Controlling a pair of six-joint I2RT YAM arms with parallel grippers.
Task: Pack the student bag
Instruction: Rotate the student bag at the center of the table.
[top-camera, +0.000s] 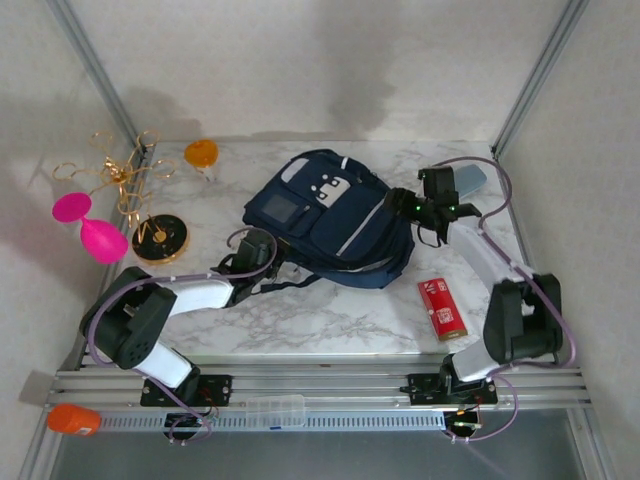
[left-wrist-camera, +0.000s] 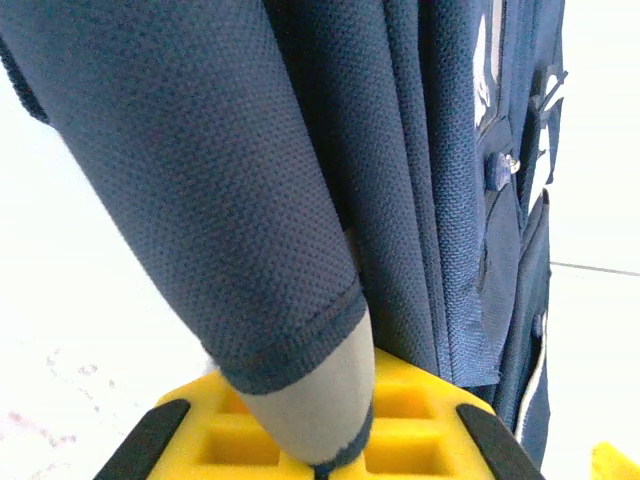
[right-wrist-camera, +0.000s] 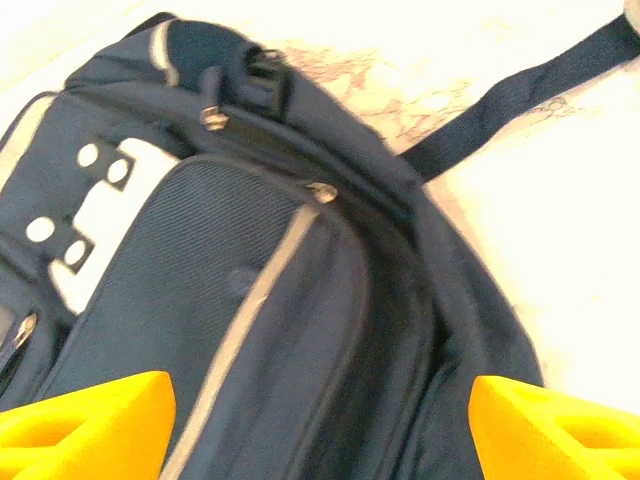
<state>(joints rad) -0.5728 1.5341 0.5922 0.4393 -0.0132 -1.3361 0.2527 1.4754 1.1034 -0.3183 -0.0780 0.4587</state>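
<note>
Student bag (top-camera: 330, 225) lies seemingly far-left to near-right; wrist views reveal left gripper (left-wrist-camera: 320, 450) jaws clamping its fabric, right gripper (right-wrist-camera: 325, 430) jaws wide.

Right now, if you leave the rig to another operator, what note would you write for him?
Left gripper: shut on fabric at the backpack's near-left edge.
Right gripper: open, above the backpack's right side, holding nothing.
Backpack lies flat in the middle; red box lies outside it, to its near right.
Done: left grip taken. To do: probably open the backpack and put the box in.
</note>
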